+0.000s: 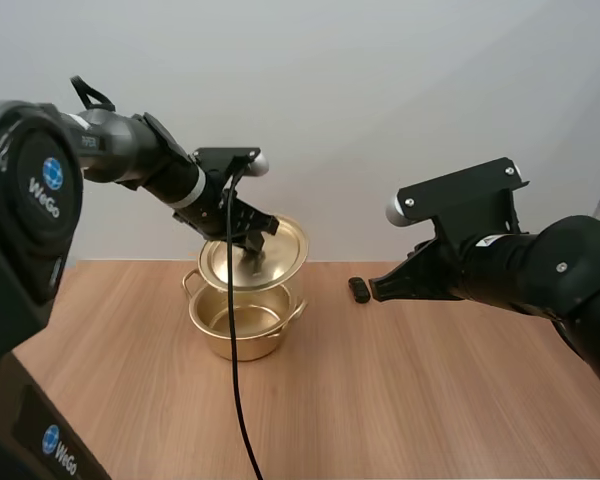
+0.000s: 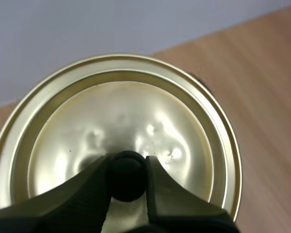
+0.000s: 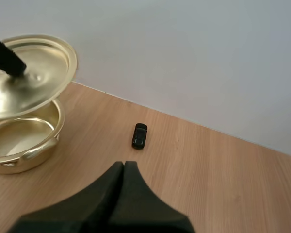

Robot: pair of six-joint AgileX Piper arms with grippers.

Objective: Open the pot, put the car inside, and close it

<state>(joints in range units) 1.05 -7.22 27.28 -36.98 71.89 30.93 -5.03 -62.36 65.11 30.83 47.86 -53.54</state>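
A gold pot (image 1: 242, 322) stands open on the wooden table, and I see inside it an empty bottom (image 3: 14, 138). Its gold lid (image 1: 256, 254) hangs tilted just above the pot, with my left gripper (image 1: 254, 243) shut on the lid's black knob (image 2: 127, 175). The lid (image 2: 116, 126) spreads out beyond my left fingers (image 2: 94, 191). A small black toy car (image 1: 359, 290) lies on the table to the right of the pot, also seen as the car (image 3: 139, 136) ahead of my right gripper (image 3: 123, 167). My right gripper (image 1: 378, 291) is shut on nothing and hovers just right of the car.
The wooden table (image 1: 380, 400) stretches wide in front of the pot and to its right. A plain pale wall (image 1: 380, 100) rises behind the table's far edge.
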